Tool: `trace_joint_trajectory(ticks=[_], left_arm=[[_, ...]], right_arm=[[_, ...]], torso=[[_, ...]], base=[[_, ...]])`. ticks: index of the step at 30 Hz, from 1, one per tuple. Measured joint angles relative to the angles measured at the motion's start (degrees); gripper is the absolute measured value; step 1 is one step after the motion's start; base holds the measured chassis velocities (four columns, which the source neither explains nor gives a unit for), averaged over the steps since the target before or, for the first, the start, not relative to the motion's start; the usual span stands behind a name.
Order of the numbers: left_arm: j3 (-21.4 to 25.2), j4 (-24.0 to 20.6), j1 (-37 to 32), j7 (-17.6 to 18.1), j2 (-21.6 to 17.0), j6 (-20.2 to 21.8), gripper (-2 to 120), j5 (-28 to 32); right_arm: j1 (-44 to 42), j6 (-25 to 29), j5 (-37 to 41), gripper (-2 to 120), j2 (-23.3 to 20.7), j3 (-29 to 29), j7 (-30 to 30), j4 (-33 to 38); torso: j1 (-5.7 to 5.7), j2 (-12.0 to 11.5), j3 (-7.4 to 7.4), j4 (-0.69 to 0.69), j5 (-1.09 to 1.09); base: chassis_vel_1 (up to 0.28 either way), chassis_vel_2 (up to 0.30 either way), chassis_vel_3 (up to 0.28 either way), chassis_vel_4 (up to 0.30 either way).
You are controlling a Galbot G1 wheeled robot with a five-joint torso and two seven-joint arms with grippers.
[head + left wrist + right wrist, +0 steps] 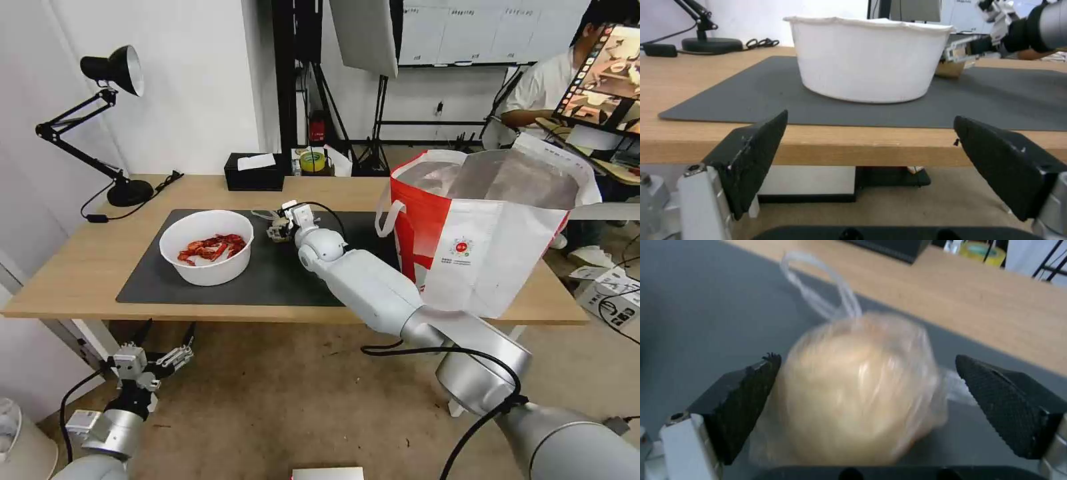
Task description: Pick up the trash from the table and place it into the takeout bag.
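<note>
Between your right claw's (867, 386) spread fingers sits the clear bag (858, 390), one pad touching, ungripped. Centre it, clench gently; left claw (155, 360) stays released in front of the table's near edge.

A filming lab: studio light stands (380, 100), a softbox (363, 33), a monitor (603, 73).

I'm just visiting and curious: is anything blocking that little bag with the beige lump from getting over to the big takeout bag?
Nothing visible does. The right gripper is open around the clear bag with the beige lump on the dark mat. Bare mat lies between it and the takeout bag, whose top stands open.
</note>
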State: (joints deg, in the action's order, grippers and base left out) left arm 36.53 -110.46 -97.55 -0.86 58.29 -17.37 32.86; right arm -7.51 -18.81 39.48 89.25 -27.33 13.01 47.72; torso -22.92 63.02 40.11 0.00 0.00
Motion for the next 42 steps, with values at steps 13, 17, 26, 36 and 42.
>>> trace_joint_trajectory(ticks=[13, 17, 26, 36, 42], left_arm=[[-0.3, 0.5, 0.3, -0.4, -0.1, 0.0, 100, -0.1], [-0.8, 0.7, 0.7, -0.4, -0.1, 0.0, 100, -0.2], [-1.5, 0.8, 1.0, -0.3, 0.1, 0.0, 100, -0.4], [-2.3, 0.6, 1.4, -0.2, 0.1, 0.0, 100, -0.7], [-3.1, 0.1, 1.4, 0.0, 0.5, 0.1, 100, -1.3]], right_arm=[[-0.7, -0.4, 0.0, 86, -0.5, 0.0, -0.7, 0.0], [-0.7, 0.3, 0.0, 61, -0.8, 0.1, -1.1, -0.2], [-3.8, 7.4, -3.0, 18, -10.8, -2.6, 1.8, 16.2], [-8.9, 13.2, -6.0, 6, -20.1, -2.3, 4.6, 31.3], [-18.3, 20.0, -15.1, 6, -26.2, 3.2, 9.7, 45.1]], torso=[[0.00, 0.0, 0.00, 0.00, 0.00], [0.00, 0.0, 0.00, 0.00, 0.00], [0.00, 0.0, 0.00, 0.00, 0.01], [0.00, 0.0, -0.01, 0.01, 0.01], [0.01, 0.0, -0.01, 0.00, 0.02]], base=[[0.000, 0.000, 0.000, 0.000], [0.000, 0.000, 0.000, 0.000], [0.000, 0.000, 0.000, 0.000], [0.000, 0.000, 0.000, 0.000], [0.000, 0.000, 0.000, 0.000]])
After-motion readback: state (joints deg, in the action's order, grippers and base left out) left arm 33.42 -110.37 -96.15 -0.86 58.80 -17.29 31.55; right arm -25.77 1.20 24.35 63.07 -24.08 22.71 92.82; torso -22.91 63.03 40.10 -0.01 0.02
